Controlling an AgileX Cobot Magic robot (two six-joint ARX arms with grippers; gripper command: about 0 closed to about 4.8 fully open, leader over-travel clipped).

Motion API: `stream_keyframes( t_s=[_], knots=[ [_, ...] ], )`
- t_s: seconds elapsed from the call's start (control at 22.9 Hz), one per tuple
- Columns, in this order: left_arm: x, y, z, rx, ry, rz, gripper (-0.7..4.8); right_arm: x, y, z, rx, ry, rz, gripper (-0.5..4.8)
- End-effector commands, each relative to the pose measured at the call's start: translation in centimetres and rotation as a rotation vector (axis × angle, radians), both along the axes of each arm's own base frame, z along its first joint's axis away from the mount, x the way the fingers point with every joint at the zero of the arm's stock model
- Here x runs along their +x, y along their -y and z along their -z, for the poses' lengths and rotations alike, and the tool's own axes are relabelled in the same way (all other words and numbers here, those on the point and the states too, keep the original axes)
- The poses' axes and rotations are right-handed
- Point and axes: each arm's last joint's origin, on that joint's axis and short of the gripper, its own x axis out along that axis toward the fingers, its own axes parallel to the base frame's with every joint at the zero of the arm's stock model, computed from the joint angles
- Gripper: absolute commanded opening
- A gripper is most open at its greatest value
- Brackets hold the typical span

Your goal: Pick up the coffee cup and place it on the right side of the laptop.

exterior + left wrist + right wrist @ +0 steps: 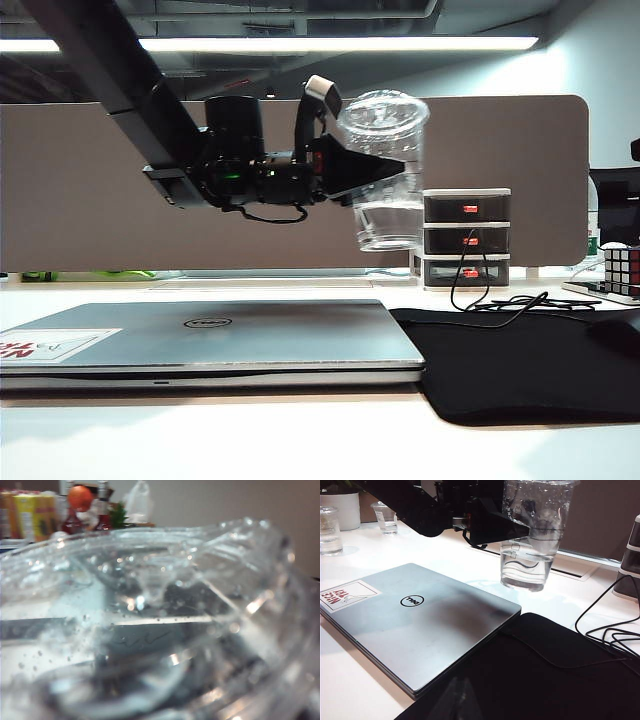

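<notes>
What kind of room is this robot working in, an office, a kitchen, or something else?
Most likely an office or lab desk: a closed laptop lies on a white table before a grey partition, with stacked desk drawers behind. The left hand holds a coffee cup aloft.

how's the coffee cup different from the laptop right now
The coffee cup is clear plastic with water in it; the laptop is opaque silver-grey. The cup hangs in the air, clamped in the left gripper; the laptop lies flat and closed on the table. The right gripper is out of view.
</notes>
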Motion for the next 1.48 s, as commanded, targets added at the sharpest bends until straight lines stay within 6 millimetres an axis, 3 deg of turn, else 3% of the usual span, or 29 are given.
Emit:
stream_keyframes(
  t_s=[0.04, 0.31, 0.83, 1.13, 1.48],
  knots=[
    [-0.6, 0.7, -0.7, -0.007, 0.031, 0.048, 2.77, 0.0, 0.0, 0.0, -0.001, 0.017, -0.003, -0.01],
    [-2.5, 2.4, -0.4, -0.003, 0.028, 0.106, 2.67, 0.0, 0.0, 0.0, -0.001, 0.017, -0.003, -0.01],
    [-6.5, 2.3, 1.9, -0.003, 0.028, 0.109, 2.40, 0.0, 0.0, 0.0, -0.001, 0.016, -0.007, -0.01],
    [-8.7, 4.1, 3.7, 0.003, 0.017, 0.108, 2.42, 0.0, 0.0, 0.0, -0.001, 0.016, -0.010, -0.01],
    [-10.6, 6.9, 4.0, -0.024, 0.085, 0.019, 2.46, 0.0, 0.0, 0.0, -0.001, 0.015, -0.012, -0.01]
  ],
)
